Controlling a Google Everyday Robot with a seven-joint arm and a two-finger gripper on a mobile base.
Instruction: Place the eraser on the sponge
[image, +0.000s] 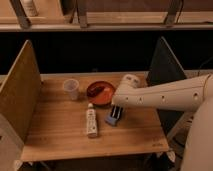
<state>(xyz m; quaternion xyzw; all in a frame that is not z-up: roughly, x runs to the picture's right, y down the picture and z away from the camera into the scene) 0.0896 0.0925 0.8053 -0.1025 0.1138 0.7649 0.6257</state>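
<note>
Pincer (117, 108) closed narrow on the black eraser (117, 114), eraser held above the light-blue sponge (110, 120) near the bench (55, 137) middle, white tube (91, 123) just left, red-orange dish (100, 92) toward the back edge

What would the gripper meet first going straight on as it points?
The sponge: the gripper, pointing down at the arm's tip with the eraser seemingly in its jaws, hangs over it; depth is unclear.

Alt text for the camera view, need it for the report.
The gripper, shut, sits at the eraser, a black bar over the blue sponge on a wooden table. A white tube, red dish and cup are nearby.
</note>
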